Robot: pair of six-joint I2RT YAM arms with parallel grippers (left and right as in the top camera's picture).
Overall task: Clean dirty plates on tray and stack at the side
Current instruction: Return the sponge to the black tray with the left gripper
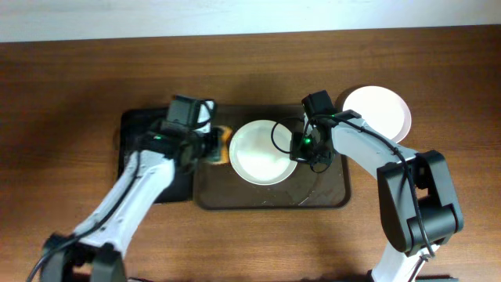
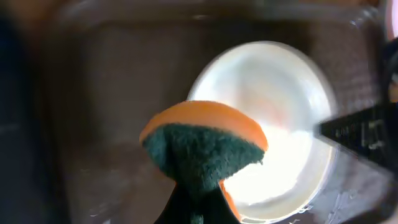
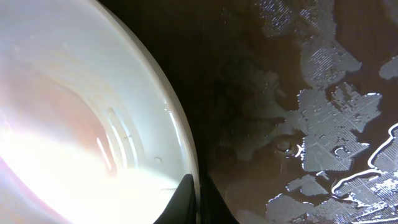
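A white plate lies on the dark brown tray; a faint pink smear shows at its centre in the left wrist view. My right gripper is shut on the plate's right rim, one finger on each side of the rim. My left gripper is shut on an orange and green sponge at the plate's left edge; in the left wrist view the sponge hangs over the plate. A second white plate lies on the table to the right of the tray.
A black tray lies to the left, touching the brown tray. Wet patches cover the brown tray's right half. The wooden table surrounds both trays.
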